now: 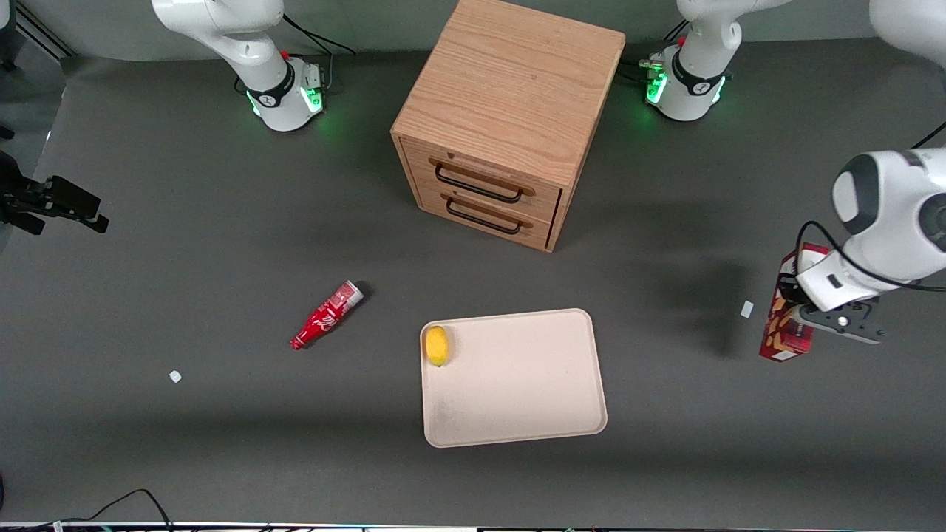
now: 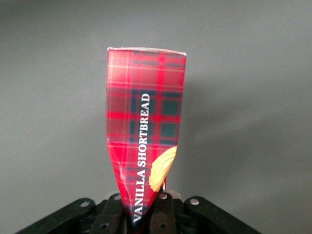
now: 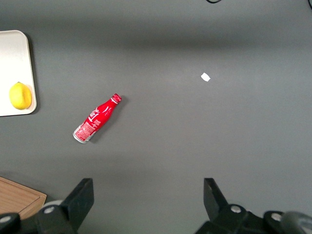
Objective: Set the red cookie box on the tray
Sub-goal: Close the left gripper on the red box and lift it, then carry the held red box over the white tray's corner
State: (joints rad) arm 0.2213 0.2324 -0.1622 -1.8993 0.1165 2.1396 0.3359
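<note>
1. Fingers [image 2: 146, 214] are mine and clamped tight on the red cookie box [image 2: 146, 131], pinching its middle so the cardboard is squashed in.
2. Box hangs upright at my working end of the bench [image 1: 185, 244], lifted off the surface.
3. Tray [image 1: 517, 414] sits well apart from it, nearer the middle, with a lemon [image 1: 437, 345] in one corner.
4. Red bottle [image 1: 326, 315] lies toward the parked arm's end.

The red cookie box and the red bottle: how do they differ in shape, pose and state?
The red cookie box is a long flat-sided carton with a tartan print; the red bottle is round with a narrow neck. The box is clamped in the gripper toward the working arm's end of the table; the bottle lies on its side on the table, untouched. Both are red, and neither is on the tray.
</note>
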